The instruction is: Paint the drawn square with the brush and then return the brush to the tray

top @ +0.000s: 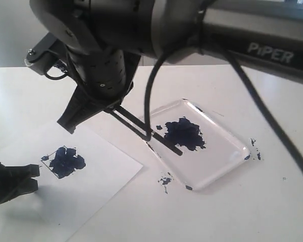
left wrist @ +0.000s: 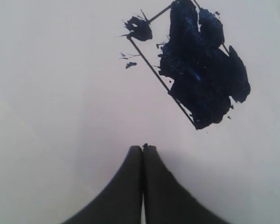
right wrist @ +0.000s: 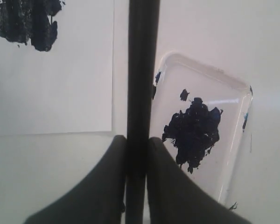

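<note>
So we've got a white counter [top: 262, 212] with pretty much everything on it, and the big dark right arm [top: 252, 35] with PiPER on its side fills the whole top of the exterior view. Under it lies a flat paper sheet [top: 98, 151] on the left side of that view. Just beside the sheet, to the right, is the tray [top: 219, 156], glossy and clear-looking, with a dark blue paint blob [top: 184, 133] in the middle. The right jaws are clenched on the brush [right wrist: 141, 70], with the black handle pinched between the two fingers [right wrist: 105, 186]. The brush runs out over the gap between sheet and tray, and its far end reaches in over the near edge of the tray, close to the blob. We can't tell if it actually touches the paint. The left jaws hang well above the paper at the left edge of the exterior view, fingertips [left wrist: 130, 161] pressed together with nothing between them, near the drawn square [top: 64, 162] but apart from it. The square is mostly filled with dark blue, and some of its thin outline shows bare at one side. A few small blue splatters [top: 165, 180] dot the counter around the tray.
</note>
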Available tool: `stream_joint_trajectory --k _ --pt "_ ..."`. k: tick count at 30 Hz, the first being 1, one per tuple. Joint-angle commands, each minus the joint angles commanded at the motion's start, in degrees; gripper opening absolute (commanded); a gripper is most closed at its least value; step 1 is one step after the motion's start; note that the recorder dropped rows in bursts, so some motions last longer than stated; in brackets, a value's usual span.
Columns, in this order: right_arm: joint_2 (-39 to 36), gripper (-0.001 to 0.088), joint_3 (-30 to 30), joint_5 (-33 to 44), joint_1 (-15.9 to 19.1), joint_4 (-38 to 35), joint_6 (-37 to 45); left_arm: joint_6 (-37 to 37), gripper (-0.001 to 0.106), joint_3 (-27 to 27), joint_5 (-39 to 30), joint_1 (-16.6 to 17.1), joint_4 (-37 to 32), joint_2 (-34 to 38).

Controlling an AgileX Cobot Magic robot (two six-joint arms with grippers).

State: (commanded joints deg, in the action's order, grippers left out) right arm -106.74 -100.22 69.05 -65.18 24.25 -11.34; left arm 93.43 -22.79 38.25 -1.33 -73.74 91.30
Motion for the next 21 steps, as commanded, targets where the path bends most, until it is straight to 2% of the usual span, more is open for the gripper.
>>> stream_joint_trajectory --k 5,8,15,21 --pt "4.52 0.0 10.21 -4.35 0.0 2.98 -5.78 -1.23 0.0 0.0 4.44 0.08 0.0 0.0" --pt "7.39 0.0 17.0 -5.91 0.0 6.02 -10.81 -2.4 0.0 0.0 4.69 0.08 0.0 -1.21" --pt "14.69 0.0 32.14 -12.05 0.0 10.87 -23.97 -3.09 0.0 0.0 4.58 0.08 -0.86 -9.48" --pt "17.5 0.0 43.01 -14.13 0.0 15.63 -36.51 1.46 0.0 0.0 4.81 0.08 -5.64 -16.67"
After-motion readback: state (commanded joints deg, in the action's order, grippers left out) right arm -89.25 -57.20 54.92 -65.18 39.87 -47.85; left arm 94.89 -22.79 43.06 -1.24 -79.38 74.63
